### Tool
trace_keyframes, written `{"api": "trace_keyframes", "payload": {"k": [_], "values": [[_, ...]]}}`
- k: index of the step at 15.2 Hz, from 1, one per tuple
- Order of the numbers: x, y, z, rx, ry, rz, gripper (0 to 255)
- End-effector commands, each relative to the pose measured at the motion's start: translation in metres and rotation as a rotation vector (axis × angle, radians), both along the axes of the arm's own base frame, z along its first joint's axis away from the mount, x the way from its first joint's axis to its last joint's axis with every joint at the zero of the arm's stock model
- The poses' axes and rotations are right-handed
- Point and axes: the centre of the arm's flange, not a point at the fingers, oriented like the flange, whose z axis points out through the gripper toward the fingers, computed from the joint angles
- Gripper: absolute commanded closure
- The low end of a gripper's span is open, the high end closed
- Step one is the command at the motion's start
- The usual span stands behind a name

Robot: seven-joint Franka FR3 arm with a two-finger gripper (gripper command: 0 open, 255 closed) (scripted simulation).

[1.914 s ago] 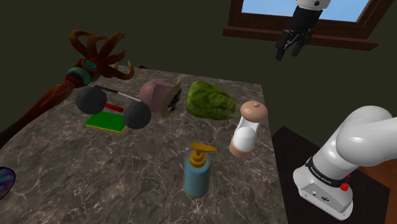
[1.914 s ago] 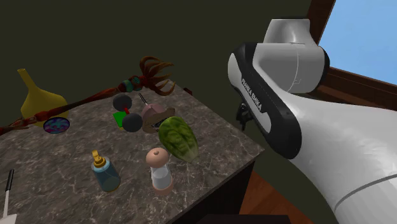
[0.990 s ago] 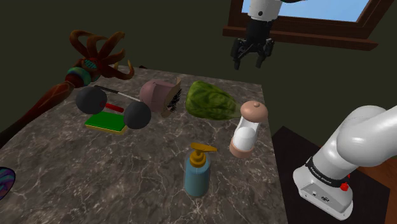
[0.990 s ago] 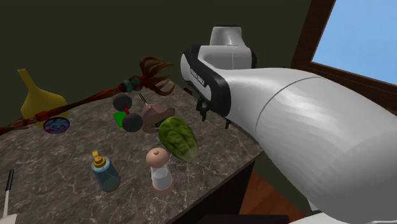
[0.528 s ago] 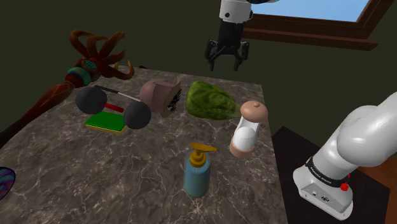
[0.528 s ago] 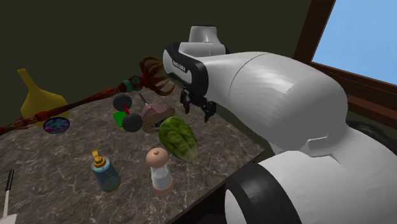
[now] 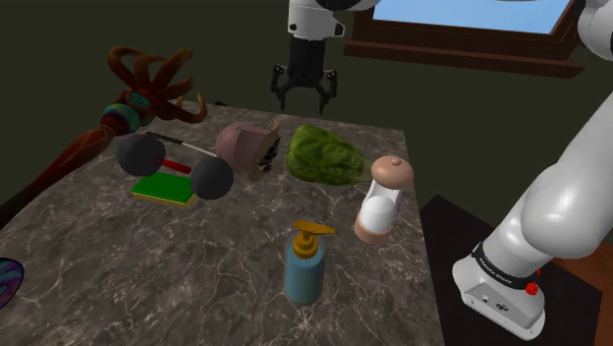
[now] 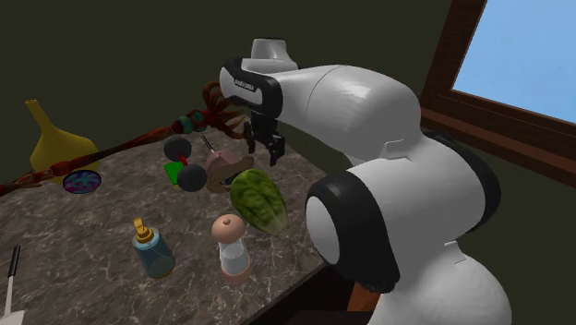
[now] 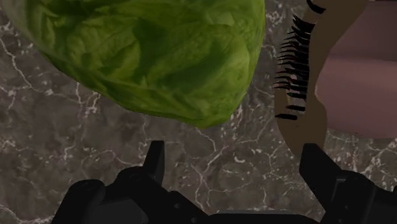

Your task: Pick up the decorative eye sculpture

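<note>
- Gripper [image 7: 305, 94] [image 8: 263, 145] [image 9: 236, 167]: all black, pointing down, hanging above the far part of the table [image 7: 147, 265] [image 8: 92, 235]. Its fingers [image 9: 155, 160] are spread wide, with bare marble between them and nothing held.
- Eye sculpture [image 7: 248, 147] [image 8: 227, 170] [image 9: 347, 76]: a pinkish-brown form with a fringe of black lashes, resting on the table. It is apart from the gripper, below it and towards the shoulder view's left. In the wrist view its lashed edge lies just ahead of one fingertip, not touching it.
- Lettuce [image 7: 325, 155] [image 8: 258, 199] [image 9: 159, 57]: a green leafy head lying just beside the eye sculpture, on the shoulder view's right. A strip of marble separates the two in the wrist view.
- Dumbbell [image 7: 177, 166] [image 8: 184, 162]: two black spheres joined by what seems to be a red bar. It lies over a flat green pad [image 7: 162, 190], on the shoulder view's left of the sculpture.
- Staff [image 7: 128, 113] [image 8: 189, 123]: a reddish-brown shaft with a banded collar and curling tendrils at its head, lying along the far edge.
- Mill [image 7: 381, 201] [image 8: 231, 245]: upright, tan cap over a white body, near the lettuce.
- Pump bottle [image 7: 305, 263] [image 8: 152, 249]: blue with an orange pump, upright, nearer the camera than the mill in the shoulder view.
- Disc [image 8: 81, 182]: an iridescent disc beside a yellow vessel [image 8: 54, 138], well apart from the sculpture.
- Window [image 7: 472, 20]: a dark wooden frame with blue beyond it.
</note>
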Motion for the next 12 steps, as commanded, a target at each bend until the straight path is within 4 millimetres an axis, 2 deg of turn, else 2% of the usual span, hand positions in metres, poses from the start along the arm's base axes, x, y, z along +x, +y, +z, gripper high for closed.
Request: {"api": "trace_keyframes", "payload": {"k": [1,5,12], "values": [[0.023,0.015,-0.004,0.010,0.009,-0.040,0],[0.062,0.041,-0.011,0.027,0.025,-0.106,0],[0.062,0.041,-0.048,0.027,0.025,-0.106,0]]}}
